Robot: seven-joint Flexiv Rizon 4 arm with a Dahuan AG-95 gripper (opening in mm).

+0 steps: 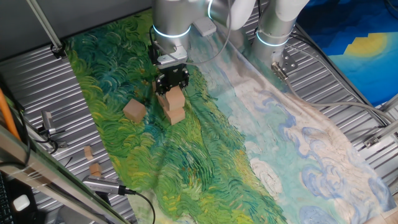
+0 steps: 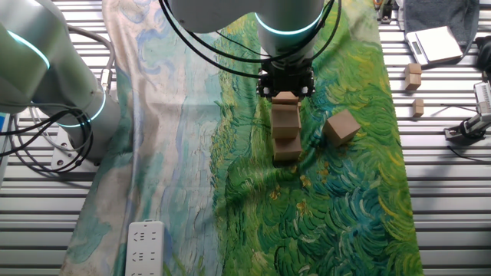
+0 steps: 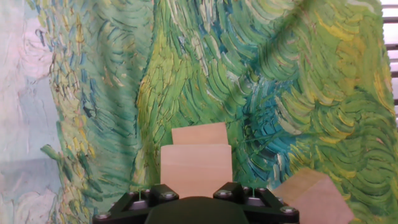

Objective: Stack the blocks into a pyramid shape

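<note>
Claw (image 2: 285, 92) clamps a plain light-brown wooden cube (image 2: 286, 99) above the stacked cubes (image 2: 287, 132), adding height; loose cube (image 2: 341, 126) at 3 o'clock.

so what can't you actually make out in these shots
- Gripper fingertips: the hand view's bottom edge cuts them off and the fixed views are too small, so whether it grips the light-brown wooden cube is unclear.
- Lone tilted wooden cube: partly cut off by the hand view's bottom edge.
- Small tan wooden bits: too small for detail.
</note>
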